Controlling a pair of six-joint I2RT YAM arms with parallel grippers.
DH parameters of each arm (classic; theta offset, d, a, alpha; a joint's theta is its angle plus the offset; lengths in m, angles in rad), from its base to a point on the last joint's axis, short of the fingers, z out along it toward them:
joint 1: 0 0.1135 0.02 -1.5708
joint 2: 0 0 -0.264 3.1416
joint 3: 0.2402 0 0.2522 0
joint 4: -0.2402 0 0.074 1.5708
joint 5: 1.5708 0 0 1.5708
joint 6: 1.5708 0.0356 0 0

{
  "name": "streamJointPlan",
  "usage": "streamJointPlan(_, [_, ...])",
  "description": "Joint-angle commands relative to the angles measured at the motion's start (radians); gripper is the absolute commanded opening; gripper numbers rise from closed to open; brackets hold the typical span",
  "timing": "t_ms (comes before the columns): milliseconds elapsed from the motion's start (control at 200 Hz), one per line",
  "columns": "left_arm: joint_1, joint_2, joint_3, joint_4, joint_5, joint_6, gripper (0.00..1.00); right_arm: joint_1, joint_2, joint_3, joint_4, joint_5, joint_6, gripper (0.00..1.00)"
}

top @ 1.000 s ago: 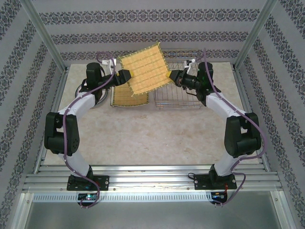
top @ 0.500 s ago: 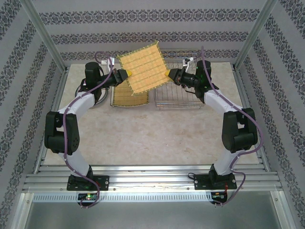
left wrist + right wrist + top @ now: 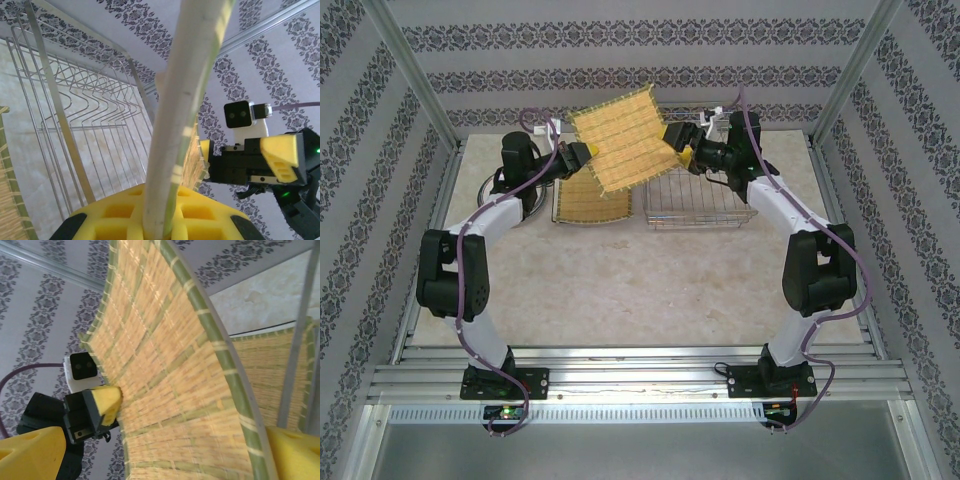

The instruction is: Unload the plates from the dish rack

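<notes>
A yellow grid-patterned square plate (image 3: pixel 625 137) hangs tilted in the air above the table's far side. My left gripper (image 3: pixel 582 155) is shut on its left edge; in the left wrist view the plate (image 3: pixel 185 100) stands edge-on between the yellow pads (image 3: pixel 100 220). My right gripper (image 3: pixel 678 143) is open at the plate's right edge. Its fingers (image 3: pixel 30 450) stand wide apart either side of the plate (image 3: pixel 175 380). The silver wire dish rack (image 3: pixel 700 195) stands below and to the right, with no plate visible in it. A second yellow plate (image 3: pixel 588 205) lies flat left of the rack.
A round dish (image 3: pixel 510 195) lies at the far left, partly hidden under my left arm. Metal frame posts (image 3: pixel 410 75) and patterned walls close in the sides and back. The beige tabletop (image 3: pixel 640 280) stretches toward the arm bases.
My left gripper has closed on the plate's left edge. My right gripper has opened and let go of the right edge. The plate has risen slightly and shifted a little.
</notes>
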Motion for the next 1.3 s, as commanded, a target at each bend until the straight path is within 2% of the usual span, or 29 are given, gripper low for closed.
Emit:
streamJointPlan(0, [0.018,-0.004,0.004,0.173,-0.050,-0.083,0.00,-0.040,-0.051,0.036,-0.160,0.053,-0.113,0.98])
streamJointPlan(175, [0.043,-0.043,-0.002,0.219,-0.153,-0.135,0.00,-0.087,-0.070,0.133,-0.505,0.175,-0.328,0.98])
streamJointPlan(325, [0.048,-0.091,-0.043,0.225,-0.311,-0.152,0.00,-0.080,-0.043,0.308,-0.852,0.379,-0.531,0.98])
streamJointPlan(625, [0.029,-0.220,-0.236,0.217,-0.727,-0.184,0.00,-0.024,-0.007,0.501,-1.135,0.655,-0.680,0.98])
streamJointPlan(754, [-0.018,-0.271,-0.303,0.144,-0.895,-0.201,0.00,0.005,0.008,0.552,-1.175,0.702,-0.694,0.98])
streamJointPlan(924, [-0.116,-0.306,-0.404,0.177,-1.138,-0.214,0.00,0.037,0.024,0.589,-1.202,0.736,-0.711,0.98])
streamJointPlan(1054, [-0.187,-0.314,-0.433,0.170,-1.285,-0.239,0.00,0.053,0.021,0.574,-1.202,0.738,-0.722,0.98])
streamJointPlan(1154, [-0.234,-0.301,-0.447,0.197,-1.359,-0.250,0.00,0.055,0.016,0.558,-1.201,0.739,-0.730,0.98])
streamJointPlan(1294, [-0.270,-0.241,-0.454,0.271,-1.379,-0.268,0.00,0.055,0.010,0.542,-1.195,0.731,-0.743,0.98])
